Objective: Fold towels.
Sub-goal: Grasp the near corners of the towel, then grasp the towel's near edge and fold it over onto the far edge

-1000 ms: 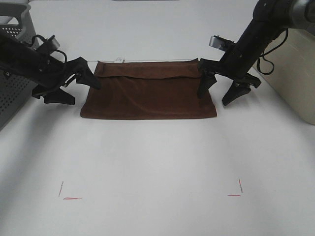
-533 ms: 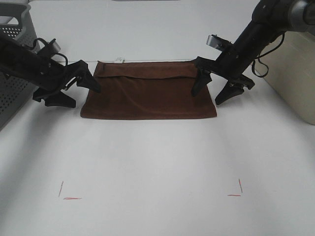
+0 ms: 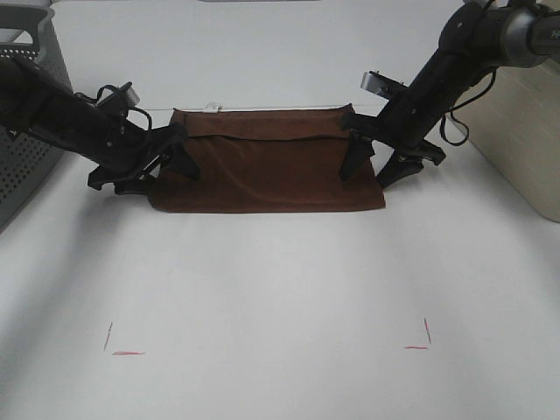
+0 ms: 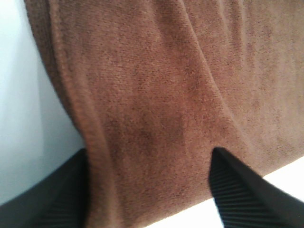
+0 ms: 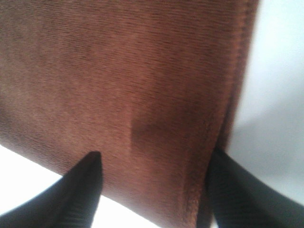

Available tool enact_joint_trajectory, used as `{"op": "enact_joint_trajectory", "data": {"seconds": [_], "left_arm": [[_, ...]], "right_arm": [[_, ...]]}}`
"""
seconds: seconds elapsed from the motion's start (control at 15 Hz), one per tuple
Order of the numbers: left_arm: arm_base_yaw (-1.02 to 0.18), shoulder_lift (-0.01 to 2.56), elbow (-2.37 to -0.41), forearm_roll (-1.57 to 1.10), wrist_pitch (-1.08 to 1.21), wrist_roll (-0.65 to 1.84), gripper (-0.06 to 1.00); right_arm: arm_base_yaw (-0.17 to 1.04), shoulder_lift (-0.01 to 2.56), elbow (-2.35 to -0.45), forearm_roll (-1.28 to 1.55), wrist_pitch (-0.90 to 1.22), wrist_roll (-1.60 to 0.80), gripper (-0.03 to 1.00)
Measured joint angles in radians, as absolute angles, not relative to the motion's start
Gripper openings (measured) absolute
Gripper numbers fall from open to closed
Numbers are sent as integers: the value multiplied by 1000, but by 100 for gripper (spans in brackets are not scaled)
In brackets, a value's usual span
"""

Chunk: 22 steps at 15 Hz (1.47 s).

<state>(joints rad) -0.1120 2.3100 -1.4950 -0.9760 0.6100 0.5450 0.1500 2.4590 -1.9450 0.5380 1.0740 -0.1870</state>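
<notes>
My right hand (image 5: 154, 159) shows two black fingers (image 5: 80, 190) spread wide apart, with the towel (image 5: 118, 71) lying flat between them. The reddish-brown terry fills most of what I see. Its stitched hem runs just inside one finger; the other sits further in over the cloth. White tabletop (image 5: 278, 95) shows beyond the hem. A small dimple marks the pile between the fingers.

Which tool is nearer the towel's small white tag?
Left. The left tool straddles the dark reddish-brown terry towel's short edge at the small white tag's end; the right tool straddles the opposite short edge.
</notes>
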Motion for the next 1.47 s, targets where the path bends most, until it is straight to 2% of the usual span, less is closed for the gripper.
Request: {"op": "enact_joint_trajectory", "data": {"seconds": [0.2, 0.27, 0.33, 0.4, 0.73, 1.07, 1.2, 1.33, 1.47], "left_arm": [[-116, 2314, -1495, -976, 610, 545, 14], [-116, 2314, -1495, -976, 611, 545, 3], [-116, 2314, -1495, -976, 618, 545, 0], [-116, 2314, -1495, -975, 629, 545, 0], [-116, 2240, -1495, -816, 720, 459, 0], [-116, 2105, -1295, -718, 745, 399, 0], [-116, 2051, -1207, -718, 744, 419, 0], [-116, 2022, -1190, -719, 734, 425, 0], [-116, 2009, -1256, -719, 711, 367, 0]], "right_arm": [[173, 2477, -1945, 540, 1045, -174, 34], [173, 2478, -1945, 537, 1042, -167, 21], [171, 2480, -1945, 532, 1042, -160, 7], [171, 2480, -1945, 529, 1042, -157, 0], [171, 2397, -1895, 511, 1061, -150, 0], [174, 2219, -1542, 540, 958, -186, 0], [174, 2186, -1457, 566, 938, -216, 0], [174, 2172, -1443, 570, 935, -237, 0], [174, 2162, -1497, 572, 932, -257, 0]]}}
